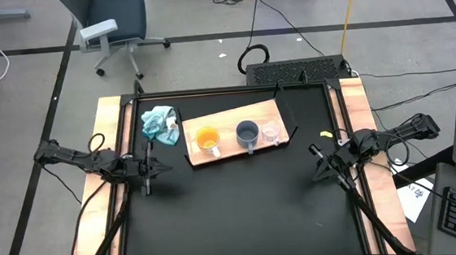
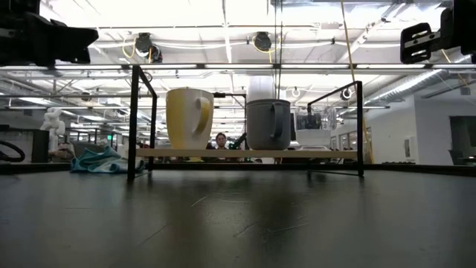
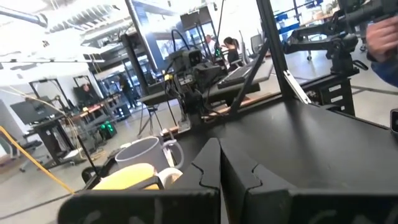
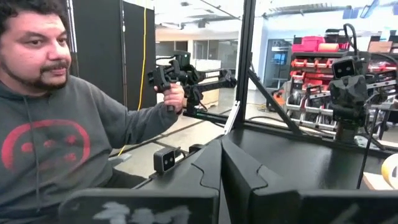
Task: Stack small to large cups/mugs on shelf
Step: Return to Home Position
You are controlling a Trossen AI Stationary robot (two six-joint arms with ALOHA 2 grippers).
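Observation:
The light-wood shelf (image 1: 236, 132) stands on thin black legs on the black table, toward its far side. On it stand, from left to right, an orange mug (image 1: 207, 140) with a pale handle, a grey-blue mug (image 1: 247, 133) and a small clear glass cup (image 1: 272, 133). The low view shows the orange mug (image 2: 189, 117) and the grey-blue mug (image 2: 268, 123) upright on the shelf board (image 2: 245, 152). My left gripper (image 1: 146, 185) is shut and empty at the table's left side. My right gripper (image 1: 320, 173) is shut and empty at the right side.
A light-blue cloth (image 1: 161, 124) lies on the table left of the shelf. Pale wooden rails (image 1: 108, 153) run along both sides of the table. A person (image 4: 56, 118) sits at the table's near side, holding a handle device. The black tabletop (image 1: 243, 216) lies bare in front of the shelf.

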